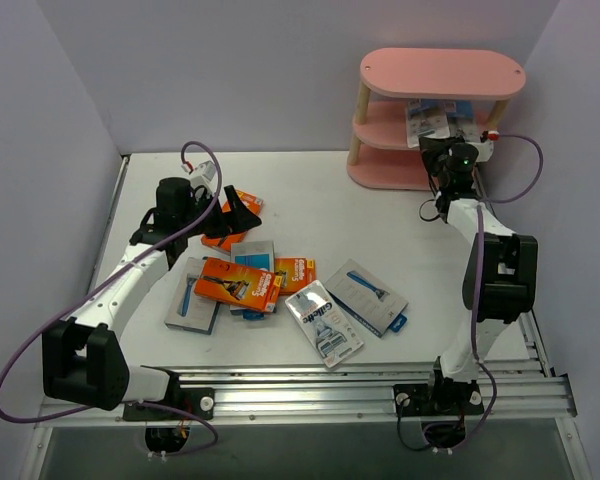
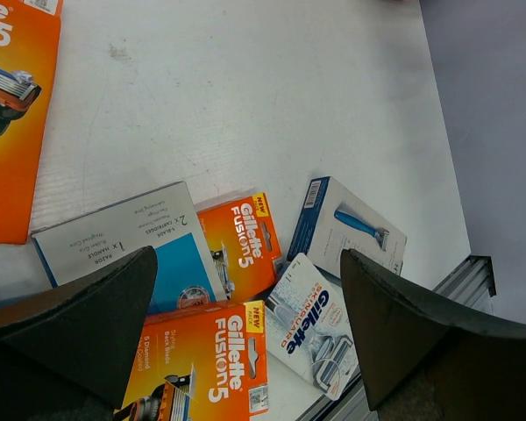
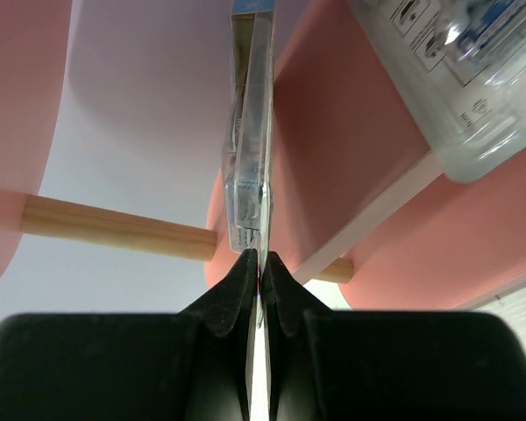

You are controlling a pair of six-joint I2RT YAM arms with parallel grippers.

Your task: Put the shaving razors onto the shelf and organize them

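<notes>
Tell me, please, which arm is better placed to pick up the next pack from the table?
Left. The left gripper hangs open over the loose packs; the right gripper is shut on a blister pack at the shelf.

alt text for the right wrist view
The right gripper is shut on the edge of a clear blister pack, held edge-on in front of the pink shelf. A second blister pack sits on the shelf at upper right.
</notes>
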